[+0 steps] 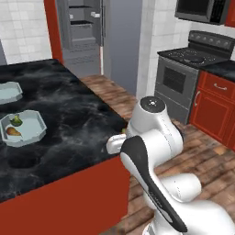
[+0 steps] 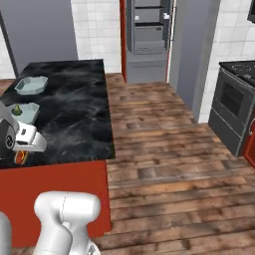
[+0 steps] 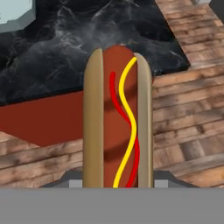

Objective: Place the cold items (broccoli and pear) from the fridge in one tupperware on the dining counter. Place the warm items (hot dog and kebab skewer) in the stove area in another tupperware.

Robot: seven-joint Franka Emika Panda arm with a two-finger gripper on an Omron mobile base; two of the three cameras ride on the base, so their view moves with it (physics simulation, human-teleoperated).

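Note:
My gripper is shut on the hot dog, a bun with red and yellow sauce lines that stands lengthwise up the hand view. It hangs just off the near edge of the black dining counter. In the right base view the gripper is at the counter's near left, with a bit of the hot dog below the hand. One tupperware holds the broccoli and the pear. The other tupperware sits behind it, empty. The kebab skewer is out of view.
The stove stands at the right wall beside red cabinets. The fridge is open at the back. Wooden floor lies between the counter and the stove. My own arm blocks the counter's near corner.

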